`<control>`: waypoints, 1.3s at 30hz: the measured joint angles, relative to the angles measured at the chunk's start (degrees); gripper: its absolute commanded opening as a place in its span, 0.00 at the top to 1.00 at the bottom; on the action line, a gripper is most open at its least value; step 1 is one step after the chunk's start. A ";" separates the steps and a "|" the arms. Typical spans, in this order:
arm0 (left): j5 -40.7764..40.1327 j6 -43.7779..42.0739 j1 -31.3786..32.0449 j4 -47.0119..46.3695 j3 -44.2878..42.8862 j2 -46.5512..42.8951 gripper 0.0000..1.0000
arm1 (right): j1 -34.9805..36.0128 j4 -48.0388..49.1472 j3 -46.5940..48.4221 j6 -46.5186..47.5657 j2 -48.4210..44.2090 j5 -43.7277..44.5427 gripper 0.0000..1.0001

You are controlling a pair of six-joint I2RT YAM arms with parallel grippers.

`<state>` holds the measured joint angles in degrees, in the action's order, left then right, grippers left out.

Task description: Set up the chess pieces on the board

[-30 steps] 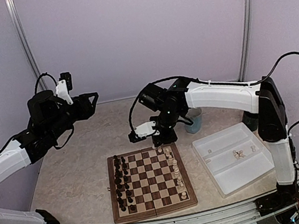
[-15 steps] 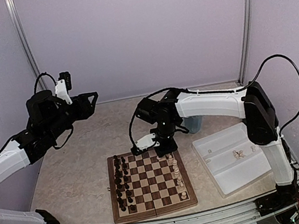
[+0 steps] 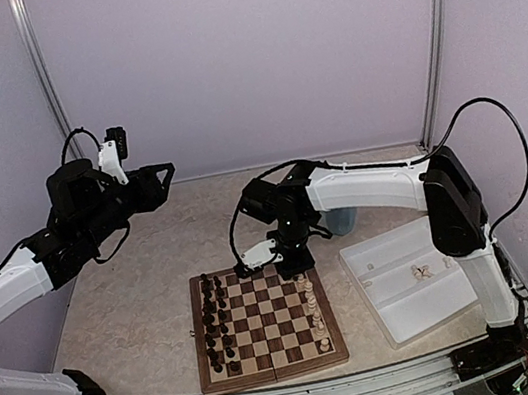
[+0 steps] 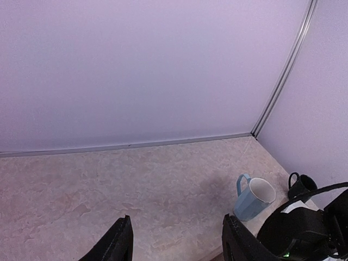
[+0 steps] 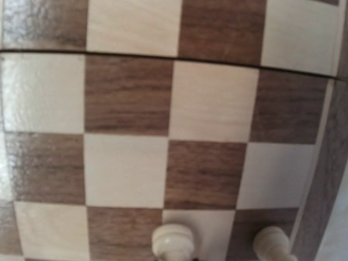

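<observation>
The board [image 3: 269, 349] lies at the near middle of the table. Cream-white chess pieces [image 3: 310, 297] stand along its right side. My right gripper [image 3: 292, 260] points down over the board's far right corner. In the right wrist view the checks [image 5: 128, 95] fill the frame. A cream piece [image 5: 172, 241] sits at the bottom centre where the shut fingertips meet, and a second one [image 5: 271, 242] stands to its right. My left gripper [image 3: 165, 176] is open, empty and raised high at the left; it also shows in the left wrist view [image 4: 176, 242].
Dark pieces [image 3: 214, 322] fill the board's left side. A white tray [image 3: 397, 312] at the right holds a few cream pieces [image 3: 420, 271]. A blue mug [image 4: 253, 198] stands behind the right arm [image 3: 373, 179].
My right gripper has moved down and slightly forward onto the board's far right corner. The left arm has not moved.
</observation>
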<state>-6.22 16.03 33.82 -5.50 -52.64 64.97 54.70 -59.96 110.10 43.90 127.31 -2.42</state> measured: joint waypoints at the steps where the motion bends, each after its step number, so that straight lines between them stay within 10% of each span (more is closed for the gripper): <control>1: 0.02 0.02 0.00 0.00 0.00 0.00 0.44 | 0.00 0.00 0.00 0.00 0.11 0.15 0.90; 39: 1.70 0.00 0.00 0.00 0.00 0.04 0.44 | 0.00 0.37 0.85 -0.02 0.33 2.54 0.80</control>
<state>-4.51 16.03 33.82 -5.50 -52.64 65.01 54.70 -59.59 110.96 43.88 127.63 0.12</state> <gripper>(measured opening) 0.563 0.207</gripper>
